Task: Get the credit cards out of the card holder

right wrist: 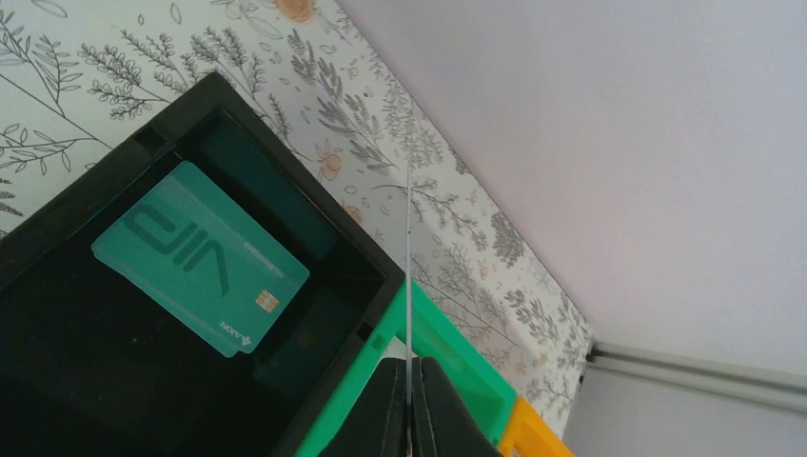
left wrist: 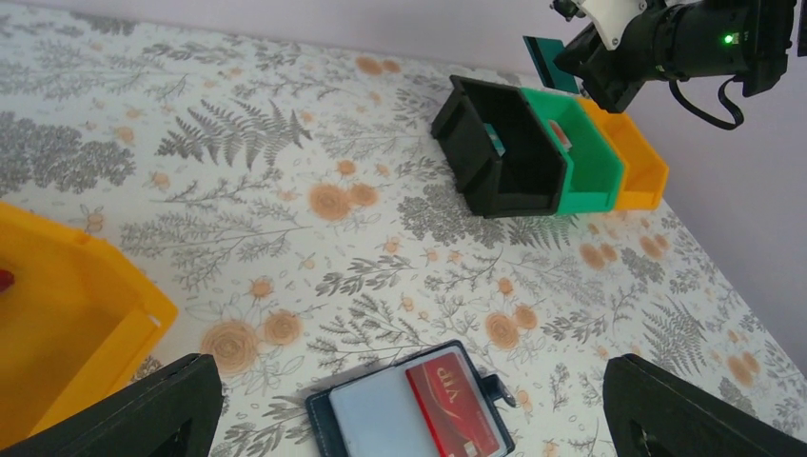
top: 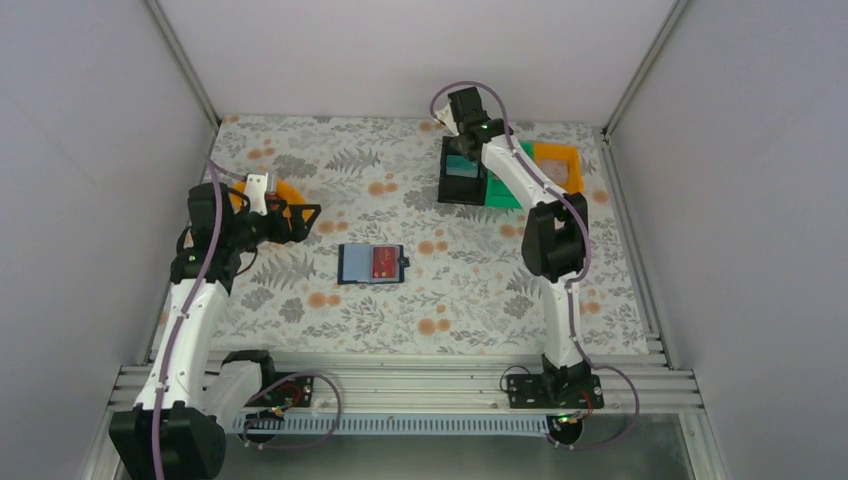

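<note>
Right tool (right wrist: 409, 376) pinching thin card (right wrist: 407, 267), probably teal, near boxy black bin (right wrist: 95, 381)

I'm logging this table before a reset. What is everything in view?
wallet: one, navy, open, table centre
red card: one, red, in the wallet's right half
flat card: at least one, teal, inside the black bin
held card: one, teal, above the bins
black bin: one, black, at the back, just right of centre
green bin: one, green, beside the black bin
orange bin: one, orange, beside the green bin
second orange bin: one, orange, far left
left tool: open, empty
right tool: shut on the held card
</note>
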`<state>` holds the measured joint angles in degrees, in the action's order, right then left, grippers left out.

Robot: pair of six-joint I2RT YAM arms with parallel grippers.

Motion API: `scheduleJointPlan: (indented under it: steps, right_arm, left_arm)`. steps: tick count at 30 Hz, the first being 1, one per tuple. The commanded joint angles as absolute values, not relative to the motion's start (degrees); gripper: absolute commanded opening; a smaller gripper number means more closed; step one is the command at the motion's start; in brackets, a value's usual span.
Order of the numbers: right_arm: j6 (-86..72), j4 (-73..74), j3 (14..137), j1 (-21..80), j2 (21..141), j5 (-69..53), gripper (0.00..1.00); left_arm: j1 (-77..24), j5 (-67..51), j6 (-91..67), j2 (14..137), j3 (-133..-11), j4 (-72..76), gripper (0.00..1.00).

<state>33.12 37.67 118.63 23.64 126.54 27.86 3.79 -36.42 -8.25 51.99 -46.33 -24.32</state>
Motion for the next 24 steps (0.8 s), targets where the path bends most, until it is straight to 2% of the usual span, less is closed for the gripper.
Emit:
scheduleJointPlan:
  steps: [1, 8, 24]
  right_arm:
    - [37.35, 33.91, 120.06, 22.65, 128.16, 23.61, 0.04]
    - [35.96, 33.75, 123.58, 22.49, 133.78, 20.41, 0.04]
    - [34.69, 31.41, 125.83, 22.66, 141.53, 27.88, 0.04]
  left_arm:
    - [5.01, -36.0, -8.37, 53.36, -45.72, -23.19, 1.0]
    - [6.62, -35.77, -8.35, 56.14, -45.69, -22.69, 1.0]
    - [7.66, -34.99, -8.37, 58.79, -45.35, -21.86, 1.0]
